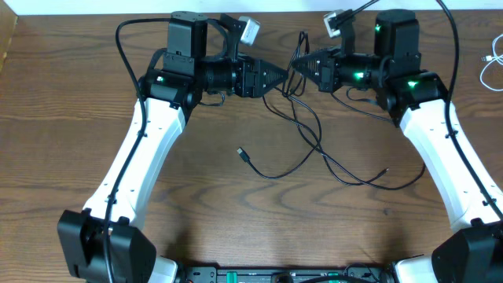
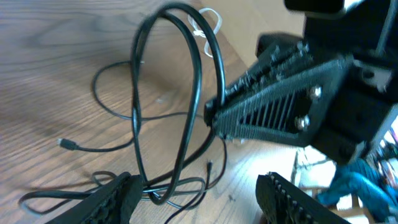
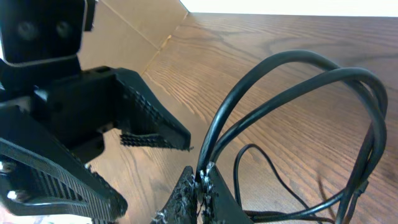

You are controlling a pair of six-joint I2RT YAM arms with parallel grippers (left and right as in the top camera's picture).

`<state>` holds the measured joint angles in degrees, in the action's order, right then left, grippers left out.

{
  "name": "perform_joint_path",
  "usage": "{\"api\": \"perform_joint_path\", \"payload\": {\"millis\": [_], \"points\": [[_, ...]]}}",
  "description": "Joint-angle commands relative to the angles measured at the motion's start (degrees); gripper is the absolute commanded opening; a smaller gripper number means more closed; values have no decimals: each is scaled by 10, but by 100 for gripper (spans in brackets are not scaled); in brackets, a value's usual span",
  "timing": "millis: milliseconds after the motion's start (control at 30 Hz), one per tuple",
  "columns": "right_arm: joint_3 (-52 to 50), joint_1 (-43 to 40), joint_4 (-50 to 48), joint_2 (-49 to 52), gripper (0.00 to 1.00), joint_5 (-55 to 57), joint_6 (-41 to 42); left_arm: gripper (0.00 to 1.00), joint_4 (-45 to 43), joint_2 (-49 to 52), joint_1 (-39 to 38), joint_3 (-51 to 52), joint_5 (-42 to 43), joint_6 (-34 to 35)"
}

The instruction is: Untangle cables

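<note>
Thin black cables [image 1: 314, 141] sprawl over the middle of the wooden table, with a small plug end [image 1: 240, 151] lying to their left. My right gripper [image 1: 296, 71] is shut on black cable strands [image 3: 280, 81] that arch up out of its tips [image 3: 202, 186] in tall loops. My left gripper [image 1: 280, 76] faces it tip to tip and is open [image 2: 199, 199]. A low black cable loop [image 2: 168, 196] lies between its fingers, close to the left one. A white cable [image 1: 489, 67] lies apart at the far right edge.
Both arms meet at the back middle of the table [image 1: 236, 212]. The white cable [image 2: 208, 25] shows behind the black loops in the left wrist view. Thick black robot wires [image 1: 126, 47] hang near each arm.
</note>
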<state>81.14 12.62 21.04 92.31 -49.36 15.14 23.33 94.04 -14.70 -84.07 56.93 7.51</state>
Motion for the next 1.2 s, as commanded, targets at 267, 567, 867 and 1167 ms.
{"api": "perform_joint_path", "payload": {"millis": [267,567,867,1167], "points": [[3,-33,-28,-2,1,-128,7,58,-24,67,2,-5,145,-79],[3,-36,-21,-2,1,-116,7,54,-42,78,3,-5,153,-79],[3,-40,77,-2,1,29,7,54,41,78,3,-5,2,-80],[3,-40,116,-2,1,57,-18,54,136,81,2,-5,-70,-186]]}}
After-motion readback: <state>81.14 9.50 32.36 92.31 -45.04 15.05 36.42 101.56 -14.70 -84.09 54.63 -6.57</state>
